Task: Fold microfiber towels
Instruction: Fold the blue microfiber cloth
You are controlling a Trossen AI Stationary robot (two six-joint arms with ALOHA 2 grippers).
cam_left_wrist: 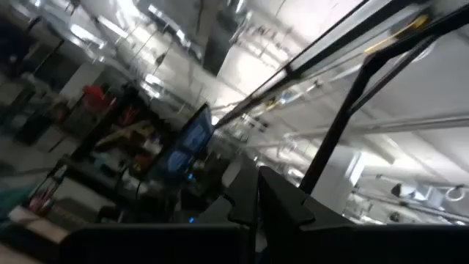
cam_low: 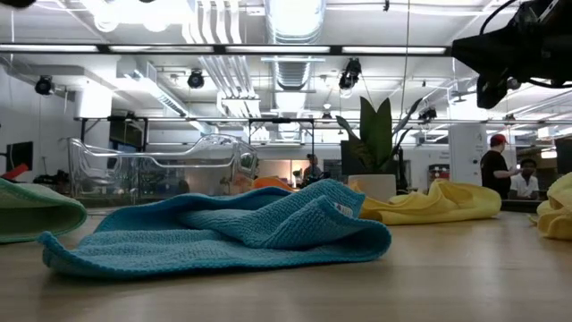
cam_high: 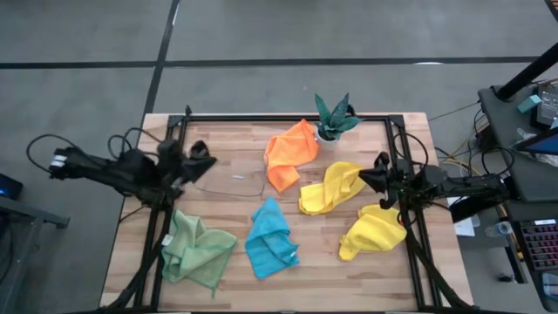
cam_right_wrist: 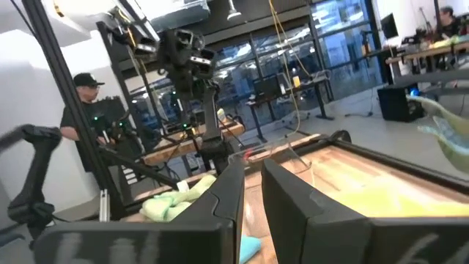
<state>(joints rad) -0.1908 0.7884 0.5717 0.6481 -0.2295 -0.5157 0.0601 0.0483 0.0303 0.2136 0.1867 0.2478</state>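
Five microfiber towels lie crumpled on the wooden table: orange (cam_high: pixel 290 153) at the far middle, one yellow (cam_high: pixel 331 187) beside it, a second yellow (cam_high: pixel 373 231) at the near right, blue (cam_high: pixel 270 237) at the near middle and pale green (cam_high: pixel 199 249) at the near left. The blue towel (cam_low: pixel 232 233) fills the low view's foreground. My left gripper (cam_high: pixel 202 157) hovers shut above the table's left edge, tipped upward, apart from every towel. My right gripper (cam_high: pixel 377 172) hangs at the right edge beside the yellow towels, its fingers (cam_right_wrist: pixel 231 198) nearly together with nothing between them.
A clear shallow plastic tray (cam_high: pixel 231 180) lies left of the orange towel, just past my left gripper. A small teal-leaved plant (cam_high: pixel 334 118) in a white pot stands at the far edge. A black frame (cam_high: pixel 288 116) runs around the table. People stand in the room behind.
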